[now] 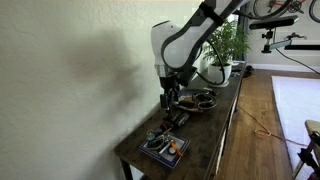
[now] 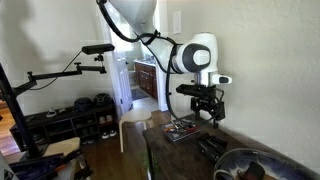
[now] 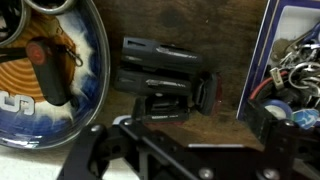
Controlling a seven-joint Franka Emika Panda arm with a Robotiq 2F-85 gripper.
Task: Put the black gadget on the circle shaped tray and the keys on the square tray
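Observation:
The black gadget (image 3: 160,75) lies on the wooden table between the two trays; it also shows in an exterior view (image 1: 176,119). My gripper (image 3: 185,142) is open and empty, hovering well above the gadget; the gripper shows in both exterior views (image 1: 170,103) (image 2: 205,108). The circle shaped tray (image 3: 88,105) lies left of the gadget in the wrist view and holds a reddish item and dark pieces. The square tray (image 3: 262,50) lies to the right, and the silvery keys (image 3: 292,60) rest in it among other small items.
A white plant pot with a green plant (image 1: 226,70) stands at the far end of the table. An orange item (image 1: 172,147) lies in the square tray (image 1: 150,150). The wall runs along one long side of the narrow table (image 1: 205,140). A camera stand (image 2: 60,75) is beside the table.

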